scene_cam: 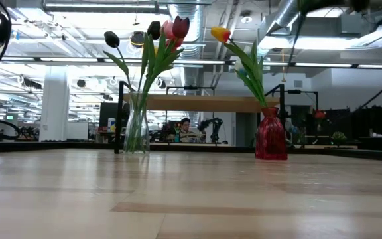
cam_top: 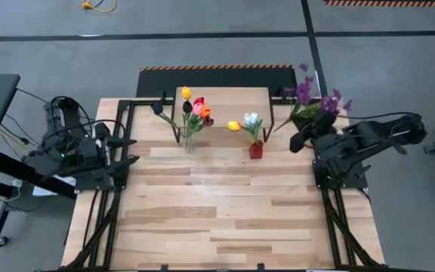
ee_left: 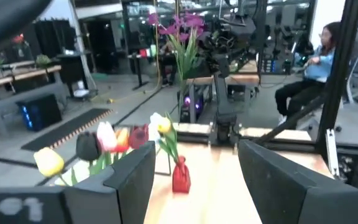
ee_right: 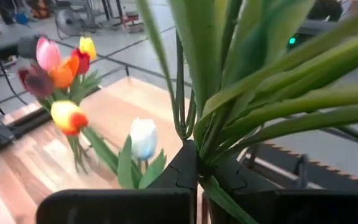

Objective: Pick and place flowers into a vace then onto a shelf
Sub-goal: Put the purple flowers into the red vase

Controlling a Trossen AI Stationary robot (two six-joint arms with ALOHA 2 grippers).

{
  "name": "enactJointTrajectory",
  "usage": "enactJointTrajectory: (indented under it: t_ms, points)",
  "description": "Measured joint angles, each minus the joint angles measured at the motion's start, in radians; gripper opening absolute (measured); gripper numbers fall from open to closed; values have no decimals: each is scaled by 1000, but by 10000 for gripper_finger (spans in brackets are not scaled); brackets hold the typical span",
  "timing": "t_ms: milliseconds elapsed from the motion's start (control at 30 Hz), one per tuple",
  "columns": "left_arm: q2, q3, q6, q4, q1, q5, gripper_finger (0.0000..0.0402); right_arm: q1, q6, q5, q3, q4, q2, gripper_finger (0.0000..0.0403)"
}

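Note:
A clear glass vase [cam_top: 189,140] holding several tulips stands on the table in front of the shelf [cam_top: 221,94]. To its right stands a red vase [cam_top: 256,149] with a yellow-orange tulip and a white one. A sprig of purple flowers [cam_top: 316,100] with long green leaves is up in the air over the table's far right corner. My right gripper [cam_top: 299,141] is shut on it. At the table's left edge my left gripper [cam_top: 131,151] stands open with nothing between its fingers [ee_left: 129,180] and points level across the table. My right gripper pinches the purple sprig's green stems and leaves [ee_right: 207,140] between its two shut fingers [ee_right: 179,171], at the lower part of the bunch. The leaves fan out past the fingertips. The sprig is lifted clear of the table, its purple heads [ee_left: 179,25] uppermost.
The shelf [scene_cam: 204,103] is a light-wood board on black legs behind both vases. The wide plank tabletop [cam_top: 217,219] lies bare toward the near edge. Black frame rails run along the table's left and right sides. A seated person [ee_left: 316,62] shows in the room beyond the right arm.

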Motion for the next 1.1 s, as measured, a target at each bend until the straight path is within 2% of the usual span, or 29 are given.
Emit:
enactJointTrajectory:
  t_ms: [133,233,433,733,1100]
  points:
    - [19,0,-131,-103,-11,-38,222,9,-45,-23,-154,196,-42,0]
    - [43,0,-154,-115,-23,-50,222,6,-107,-50,-237,327,-58,0]
    - [75,0,-165,-100,-45,-60,222,-39,-129,-104,-324,414,-55,0]
    - [83,0,-172,-101,-61,-93,222,-92,-171,-178,-347,485,-13,0]
    - [83,0,-174,-102,-61,-93,222,-149,-185,-233,-347,489,70,0]
